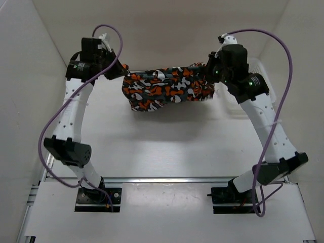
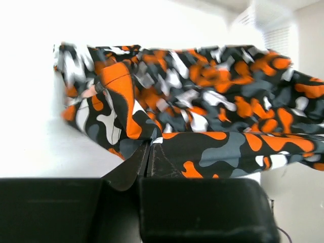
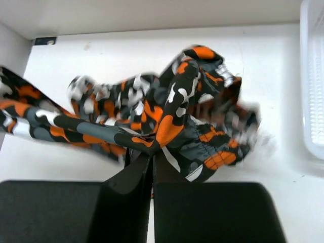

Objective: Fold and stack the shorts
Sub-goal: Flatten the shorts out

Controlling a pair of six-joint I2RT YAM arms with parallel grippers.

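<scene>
The shorts (image 1: 164,88), in an orange, black, grey and white camouflage print, hang stretched between my two grippers above the far part of the white table. My left gripper (image 1: 121,69) is shut on their left end; in the left wrist view the shorts (image 2: 202,101) spread out beyond the pinched fold at my left gripper (image 2: 150,147). My right gripper (image 1: 208,71) is shut on their right end. In the right wrist view the shorts (image 3: 167,111) bunch and dangle from my right gripper (image 3: 153,151), partly blurred.
A white mesh basket (image 3: 314,81) (image 1: 260,66) stands at the right side of the table, its corner also showing behind my right arm. White walls enclose the table on the left, right and back.
</scene>
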